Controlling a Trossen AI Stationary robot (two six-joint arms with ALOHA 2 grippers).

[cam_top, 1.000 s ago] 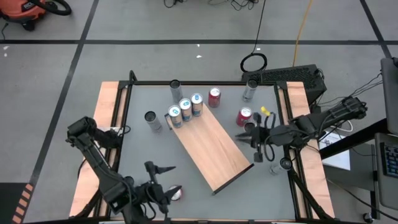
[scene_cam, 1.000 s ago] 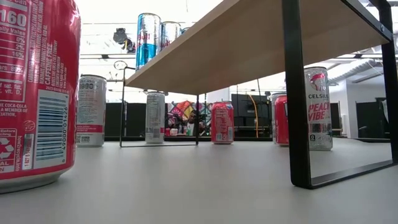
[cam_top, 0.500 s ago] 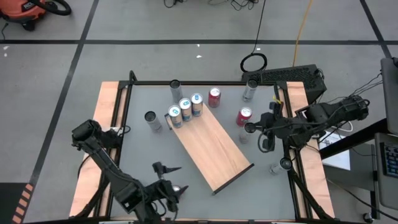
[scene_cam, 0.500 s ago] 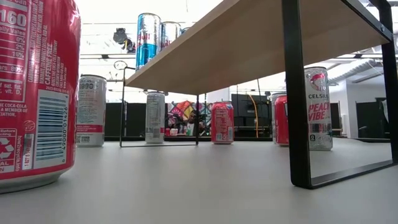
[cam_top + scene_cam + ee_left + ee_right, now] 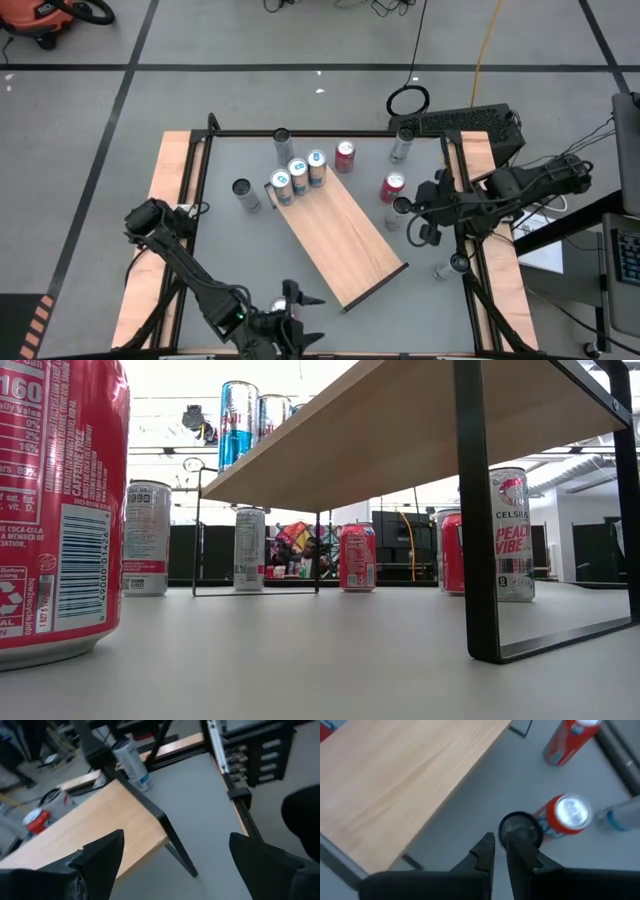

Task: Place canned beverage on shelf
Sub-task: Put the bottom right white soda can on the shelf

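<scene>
Left pincer [image 5: 303,299] moved rightward over grey table [image 5: 230,240]

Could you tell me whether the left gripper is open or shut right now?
Open. In its own wrist view the left gripper has its two dark fingers set wide apart, nothing between them, over the shelf's end.

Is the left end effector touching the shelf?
Apart. The left wrist view shows the open left end effector hovering off the shelf corner.
</scene>
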